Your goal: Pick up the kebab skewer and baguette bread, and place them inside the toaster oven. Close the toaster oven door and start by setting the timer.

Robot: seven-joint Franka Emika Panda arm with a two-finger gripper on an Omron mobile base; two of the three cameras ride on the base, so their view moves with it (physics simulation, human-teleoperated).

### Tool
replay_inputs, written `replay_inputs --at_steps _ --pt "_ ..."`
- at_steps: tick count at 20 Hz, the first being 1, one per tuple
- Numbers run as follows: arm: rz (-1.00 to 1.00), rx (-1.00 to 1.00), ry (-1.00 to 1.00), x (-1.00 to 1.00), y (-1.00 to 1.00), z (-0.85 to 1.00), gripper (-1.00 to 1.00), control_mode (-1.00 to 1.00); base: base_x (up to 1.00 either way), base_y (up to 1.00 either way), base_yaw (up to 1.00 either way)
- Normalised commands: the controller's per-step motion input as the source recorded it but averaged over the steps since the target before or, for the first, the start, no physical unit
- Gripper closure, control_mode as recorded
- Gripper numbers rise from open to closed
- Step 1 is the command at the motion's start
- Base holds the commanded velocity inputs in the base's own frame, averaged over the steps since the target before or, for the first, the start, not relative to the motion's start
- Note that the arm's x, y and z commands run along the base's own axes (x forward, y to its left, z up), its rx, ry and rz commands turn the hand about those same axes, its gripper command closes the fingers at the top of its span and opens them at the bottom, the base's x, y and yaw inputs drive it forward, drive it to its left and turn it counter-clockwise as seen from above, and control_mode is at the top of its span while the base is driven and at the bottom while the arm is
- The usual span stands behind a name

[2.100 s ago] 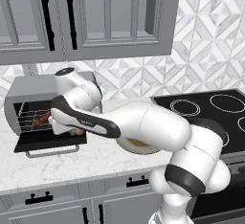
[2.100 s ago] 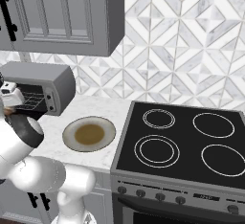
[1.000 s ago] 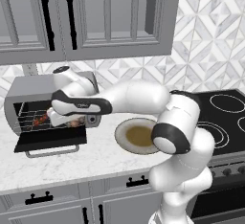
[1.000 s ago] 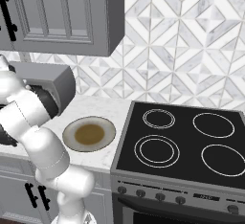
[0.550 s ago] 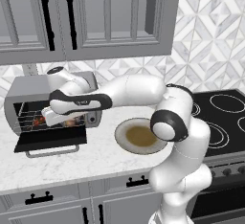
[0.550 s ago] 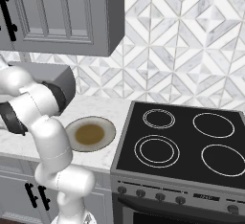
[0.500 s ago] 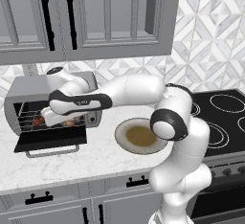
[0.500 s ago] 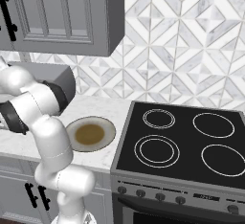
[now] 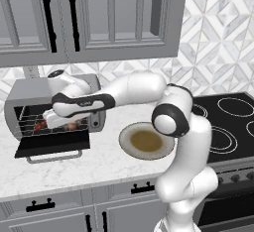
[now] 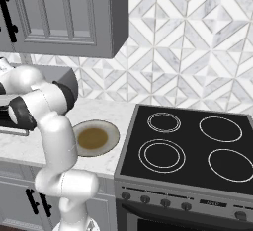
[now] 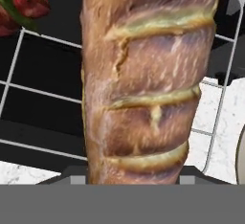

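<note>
Since two seconds ago the arm has swung its elbow out over the counter, while the hand stayed at the mouth of the toaster oven (image 9: 34, 94). Its toaster oven door (image 9: 52, 144) hangs dropped open over the marble counter (image 9: 99, 164), with a round beige plate (image 9: 146, 141) lying to the right. Gripper (image 9: 49, 122) fingers stand partly spread, closed on the baguette bread (image 11: 148, 79), which reaches over the wire rack (image 11: 28, 91). Beside the loaf, red chunks of the kebab skewer (image 11: 21, 0) lie on that rack.
</note>
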Motion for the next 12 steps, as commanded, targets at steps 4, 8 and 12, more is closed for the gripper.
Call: replay_inputs --at_steps 4,8,12 --pt "0.0 0.01 0.0 0.34 0.0 -0.01 1.0 -1.0 0.0 0.0 0.0" --pt "0.0 0.0 0.0 0.01 0.0 -0.1 1.0 -1.0 0.0 0.0 0.0" --pt "0.0 0.0 0.0 0.02 0.0 -0.15 1.0 -1.0 0.0 0.0 0.0"
